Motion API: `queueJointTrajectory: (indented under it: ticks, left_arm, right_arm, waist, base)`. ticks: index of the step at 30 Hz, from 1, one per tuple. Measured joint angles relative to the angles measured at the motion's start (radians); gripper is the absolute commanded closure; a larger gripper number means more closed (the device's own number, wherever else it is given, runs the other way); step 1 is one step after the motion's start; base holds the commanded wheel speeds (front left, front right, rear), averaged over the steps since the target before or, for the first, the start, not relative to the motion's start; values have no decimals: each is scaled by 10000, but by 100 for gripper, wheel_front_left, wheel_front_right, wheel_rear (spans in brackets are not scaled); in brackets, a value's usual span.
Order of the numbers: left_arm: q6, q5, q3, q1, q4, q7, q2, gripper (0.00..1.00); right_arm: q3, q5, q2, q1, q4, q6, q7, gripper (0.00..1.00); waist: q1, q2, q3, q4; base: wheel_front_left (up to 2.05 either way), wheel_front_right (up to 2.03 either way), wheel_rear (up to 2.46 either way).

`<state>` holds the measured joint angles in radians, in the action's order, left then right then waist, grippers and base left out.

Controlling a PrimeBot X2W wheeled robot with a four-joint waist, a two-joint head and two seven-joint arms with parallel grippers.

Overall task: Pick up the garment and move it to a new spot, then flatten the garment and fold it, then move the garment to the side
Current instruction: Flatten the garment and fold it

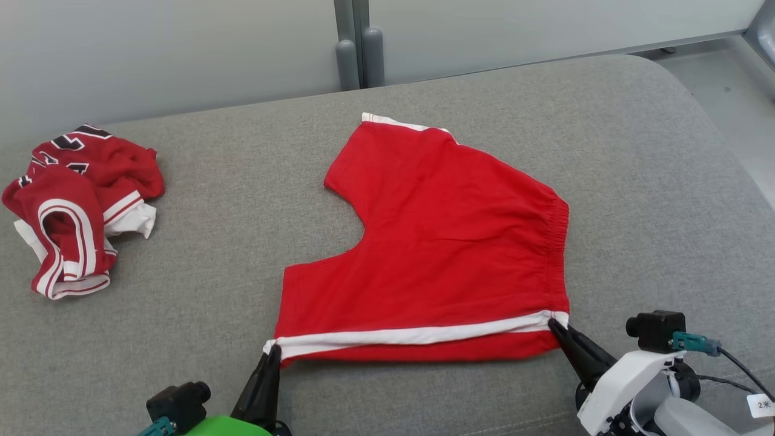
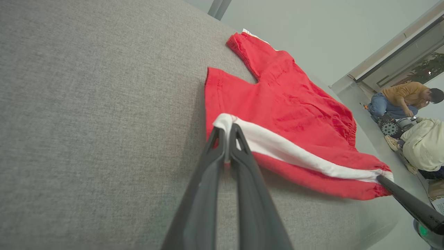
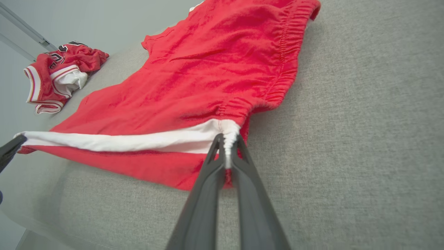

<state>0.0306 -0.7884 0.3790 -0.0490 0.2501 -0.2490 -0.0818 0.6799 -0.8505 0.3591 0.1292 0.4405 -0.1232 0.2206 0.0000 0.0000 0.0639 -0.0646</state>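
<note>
Well left of left tool (image 1: 274,350), farther back on grey cushion (image 1: 212,254): crumpled jersey (image 1: 79,206). This tool clamped on hem end of white stripe (image 1: 418,334). Between both tools, spreading flat away from them: red shorts (image 1: 436,242). Rightmost: right tool (image 1: 553,323) pinches waistband end of same stripe, stretched straight from tool to tool

left hand (image 1: 273,351) at lower left, right hand (image 1: 554,324) at lower right, both low, fingers (image 2: 208,173) pressed together, each pinching a near corner of the garment (image 1: 436,242).
</note>
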Motion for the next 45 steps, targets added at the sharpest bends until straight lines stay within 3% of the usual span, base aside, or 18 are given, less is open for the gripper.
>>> queueJointTrajectory:
  ticks: [10,12,15,16,17,18,19,20,21,23,24,37,45]
  left_arm:
    - [-4,316,257,-418,159,0,-29,100]
    - [-4,426,395,-418,307,2,-33,100]
    - [-4,500,454,-416,431,2,-35,78]
    - [-4,527,470,-416,487,2,-35,73]
    - [-4,527,481,-416,543,2,-35,69]
    - [-4,527,489,-416,593,4,-35,65]
    - [-4,527,491,-415,623,6,-35,62]
    - [-4,527,489,-415,644,8,-35,57]
    - [-8,527,481,-416,665,10,-36,53]
    - [-44,527,456,-416,704,10,-63,9]
    - [-46,527,430,-416,729,10,-102,0]
    - [-324,650,-192,-431,433,4,-573,0]
    - [-500,800,-736,-331,-477,2,-514,0]
  right_arm:
    - [150,236,94,-259,6,4,6,100]
    - [165,439,73,-259,31,15,61,83]
    - [293,662,36,-258,119,33,81,55]
    - [343,713,17,-258,153,105,82,50]
    - [364,754,-10,-258,198,104,88,40]
    - [384,788,-33,-259,228,105,90,17]
    - [393,807,-59,-261,255,107,90,4]
    - [403,838,-84,-266,280,107,92,0]
    - [407,849,-109,-276,301,123,102,0]
    - [395,849,-148,-333,332,203,136,0]
    - [385,849,-148,-375,347,203,140,0]
    - [-336,899,290,-507,61,477,224,0]
    - [-1216,1348,604,-124,-685,978,267,0]
  waist:
    - [0,0,81,-25]
    - [0,0,90,-45]
    - [0,0,100,-80]
    - [0,0,103,-92]
    - [0,0,105,-103]
    - [0,0,106,-114]
    - [0,0,108,-123]
    - [0,0,110,-130]
    - [0,0,111,-136]
    - [0,0,113,-146]
    - [0,0,115,-151]
    - [0,0,67,-247]
    - [0,0,-248,-362]
  base:
    - [0,0,0]
    - [0,0,0]
    - [0,0,0]
    - [0,0,0]
    - [0,0,0]
    - [0,0,0]
    - [0,0,0]
    - [0,0,0]
    - [0,0,0]
    - [0,0,0]
    - [0,0,0]
    - [0,0,0]
    - [0,0,0]
